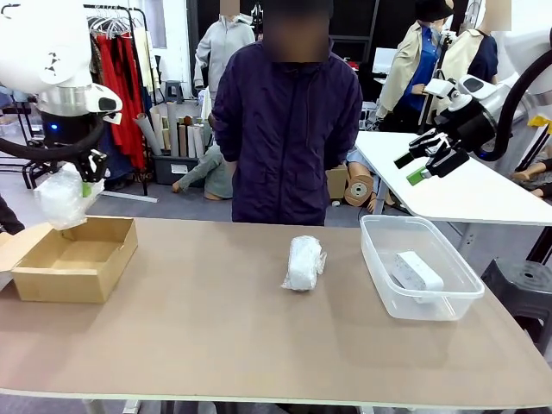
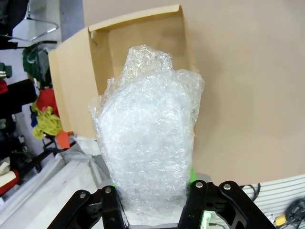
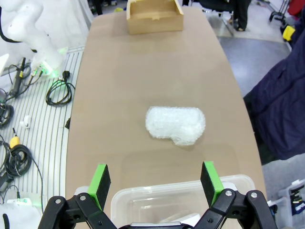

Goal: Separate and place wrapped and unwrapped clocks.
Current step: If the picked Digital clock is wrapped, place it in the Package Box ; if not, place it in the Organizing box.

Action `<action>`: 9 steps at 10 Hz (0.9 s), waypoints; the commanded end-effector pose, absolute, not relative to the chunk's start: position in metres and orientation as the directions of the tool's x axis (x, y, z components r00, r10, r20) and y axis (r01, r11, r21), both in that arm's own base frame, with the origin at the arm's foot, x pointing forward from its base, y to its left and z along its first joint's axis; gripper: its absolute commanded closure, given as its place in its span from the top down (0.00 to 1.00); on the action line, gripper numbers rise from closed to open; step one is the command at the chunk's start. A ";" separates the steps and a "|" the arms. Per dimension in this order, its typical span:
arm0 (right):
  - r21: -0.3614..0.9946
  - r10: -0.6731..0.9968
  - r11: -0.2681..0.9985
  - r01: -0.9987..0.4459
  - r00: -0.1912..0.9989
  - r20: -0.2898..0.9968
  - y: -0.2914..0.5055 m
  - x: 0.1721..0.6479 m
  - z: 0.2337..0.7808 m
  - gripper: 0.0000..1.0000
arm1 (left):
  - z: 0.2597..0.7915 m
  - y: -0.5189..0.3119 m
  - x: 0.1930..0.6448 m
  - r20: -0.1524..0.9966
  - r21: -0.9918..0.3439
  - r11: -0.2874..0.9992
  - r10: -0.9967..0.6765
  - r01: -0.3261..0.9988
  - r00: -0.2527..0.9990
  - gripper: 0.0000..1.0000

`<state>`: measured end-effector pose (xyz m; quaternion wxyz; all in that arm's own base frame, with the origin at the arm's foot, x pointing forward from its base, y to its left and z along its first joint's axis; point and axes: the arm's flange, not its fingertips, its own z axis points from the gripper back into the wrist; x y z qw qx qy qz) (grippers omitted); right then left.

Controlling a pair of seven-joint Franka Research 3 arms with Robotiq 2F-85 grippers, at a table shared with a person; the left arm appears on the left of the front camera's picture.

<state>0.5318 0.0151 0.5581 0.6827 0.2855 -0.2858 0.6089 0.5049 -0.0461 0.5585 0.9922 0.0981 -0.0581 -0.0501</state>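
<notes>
L gripper (image 1: pixel 83 185) clamped, raised; R gripper (image 1: pixel 408 170) agape, raised.

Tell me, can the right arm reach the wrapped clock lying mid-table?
Probably yes: the right gripper hangs open above the clear tub, and the wrapped clock lies alone on the table beside it, with nothing between.

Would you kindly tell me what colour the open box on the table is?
Brown; the cardboard box shows best in the front view.

Bright, even indoor light leaves a faint shadow under the wrapped clock (image 1: pixel 304 263); wrist views bend at edges.
</notes>
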 end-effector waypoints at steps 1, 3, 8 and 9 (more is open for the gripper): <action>0.041 0.667 0.091 -0.995 0.091 0.740 0.015 0.532 0.560 1.00 | 0.561 -0.050 0.503 0.100 0.226 0.969 -0.125 0.100 0.987 0.00; 0.041 0.667 0.091 -0.995 0.091 0.740 0.015 0.532 0.560 1.00 | 0.558 -0.050 0.505 0.101 0.204 0.974 -0.119 0.096 0.988 0.00; 0.041 0.667 0.091 -0.995 0.091 0.740 0.015 0.532 0.560 1.00 | 0.511 0.005 0.542 0.121 0.173 0.981 -0.113 0.091 0.986 0.00; 0.041 0.667 0.091 -0.995 0.091 0.740 0.015 0.532 0.560 1.00 | 0.501 0.020 0.547 0.096 0.149 0.980 -0.149 0.134 0.984 0.00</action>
